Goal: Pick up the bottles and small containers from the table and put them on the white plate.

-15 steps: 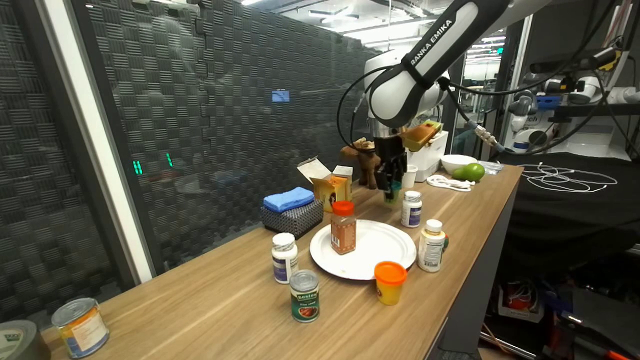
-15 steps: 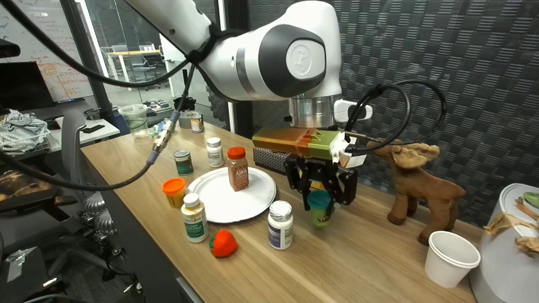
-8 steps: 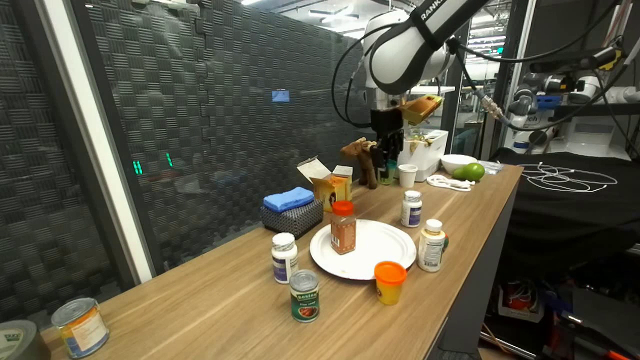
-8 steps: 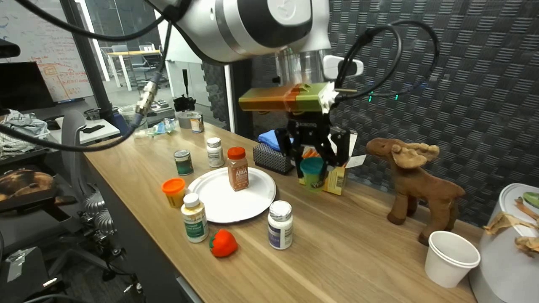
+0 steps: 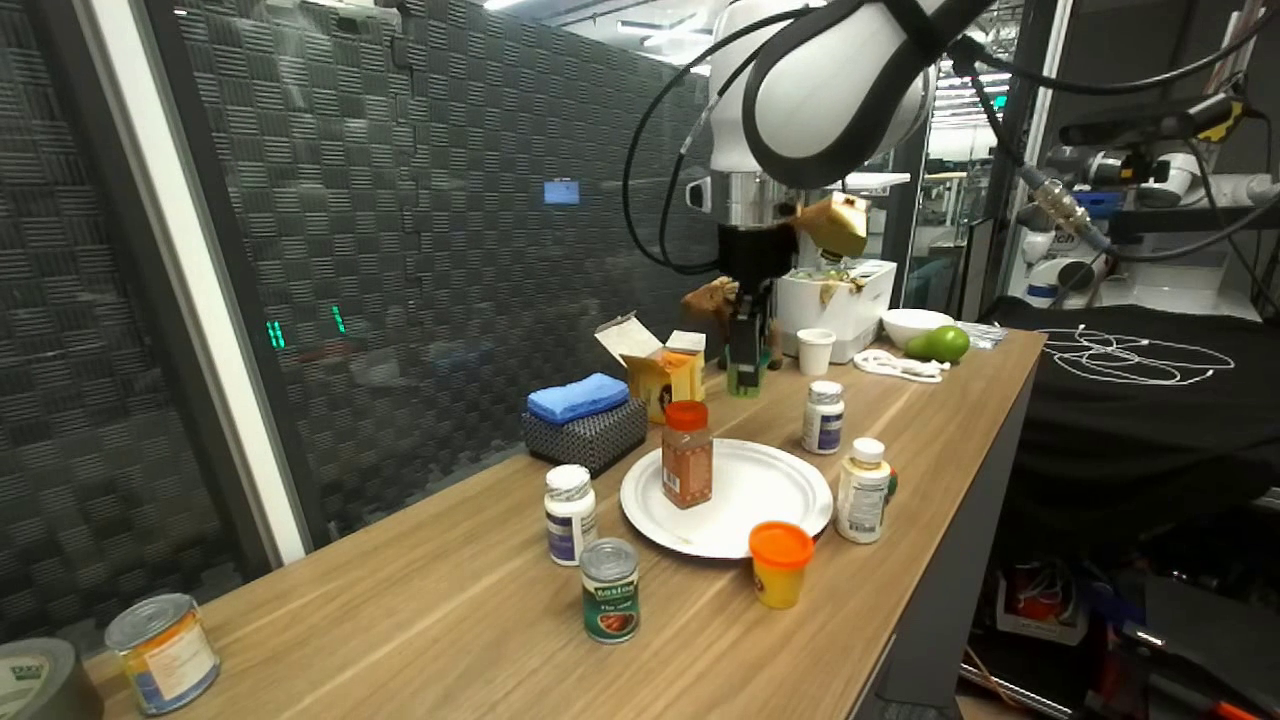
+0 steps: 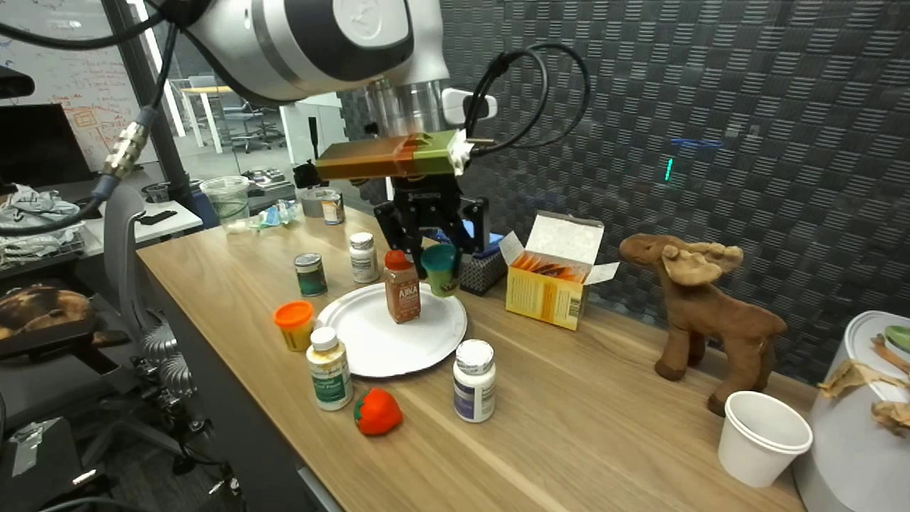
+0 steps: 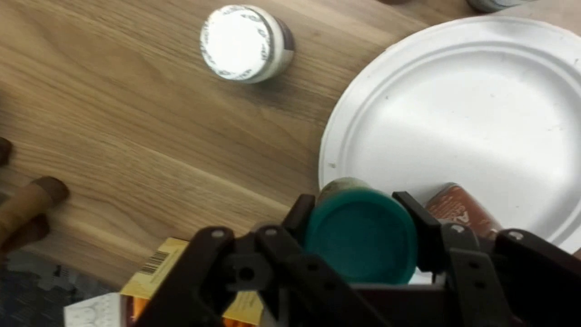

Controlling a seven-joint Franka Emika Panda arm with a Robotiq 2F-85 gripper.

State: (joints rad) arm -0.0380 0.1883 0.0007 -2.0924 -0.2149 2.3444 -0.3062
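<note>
My gripper (image 7: 355,202) is shut on a small green tub with a teal lid (image 7: 363,236) and holds it in the air; the tub (image 6: 442,269) also shows in an exterior view. In the wrist view the tub is over the edge of the white plate (image 7: 454,113). An orange-capped Ajika bottle (image 5: 687,465) stands upright on the plate, close to the gripper. Around the plate stand a white bottle (image 6: 473,387), a green-labelled bottle (image 6: 329,377), another white bottle (image 5: 570,520), an orange-lidded yellow tub (image 5: 780,570) and a green can (image 5: 609,595).
An open yellow box (image 6: 544,297) and a dark box with a blue cloth (image 5: 577,398) stand along the wall side. A plush moose (image 6: 700,306), paper cups (image 6: 762,441) and a red pepper-like object (image 6: 377,411) are also on the table. Another can (image 5: 165,655) stands farther off.
My gripper has risen with the teal-lidded tub, then moved across toward the plate, leftward in both exterior views. The things on the table have not moved.
</note>
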